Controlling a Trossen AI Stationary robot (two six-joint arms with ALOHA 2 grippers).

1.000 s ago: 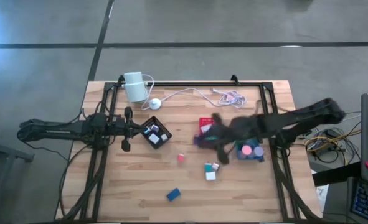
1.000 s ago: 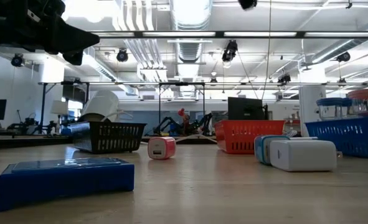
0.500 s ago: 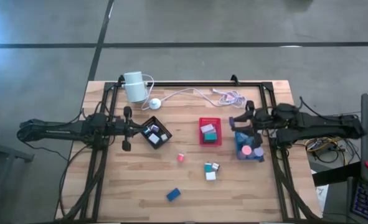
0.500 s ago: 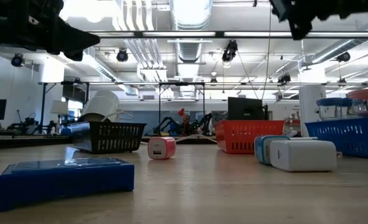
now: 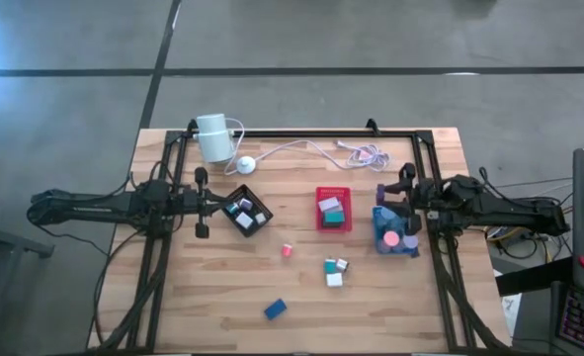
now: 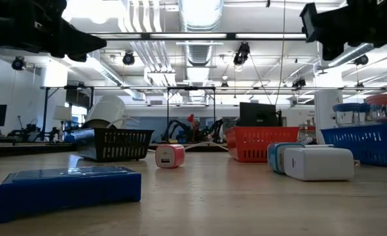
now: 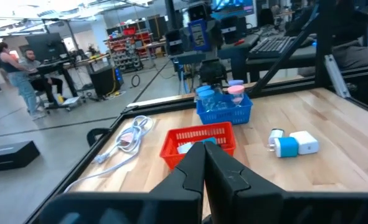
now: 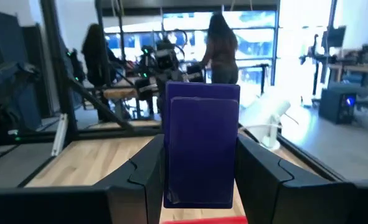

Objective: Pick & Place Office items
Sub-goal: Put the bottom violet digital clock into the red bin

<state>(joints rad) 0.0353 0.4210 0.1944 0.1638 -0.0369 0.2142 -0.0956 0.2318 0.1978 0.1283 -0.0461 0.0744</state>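
Clamping a purple block (image 8: 201,149) upright between the fingers of the right gripper (image 5: 402,198); hanging now at the table's right edge, above the far end of the blue tray (image 5: 395,244); having pulled back within the last second from a stretch across the red tray (image 5: 333,209), where the arm was blurring over the middle of the table; settling, judging by the much smaller shift over the last half second.

Reading this as a carry nearly finished: block lifted clear and brought to the blue tray's side, release not yet made; needing, probably, only a short lowering onto the lidded containers (image 5: 400,238) already standing there.

Keeping the left gripper (image 5: 200,203) pressed shut on nothing, parked just beside the black tray (image 5: 248,213), unmoved across the same second; waiting.

Leaving loose on the wood: a pink piece (image 5: 287,251) in the middle, a teal and white cluster (image 5: 333,272) nearer the front, a blue block (image 5: 276,310) at the front edge; holding white and teal pieces in the red tray; meaning several picks remaining.
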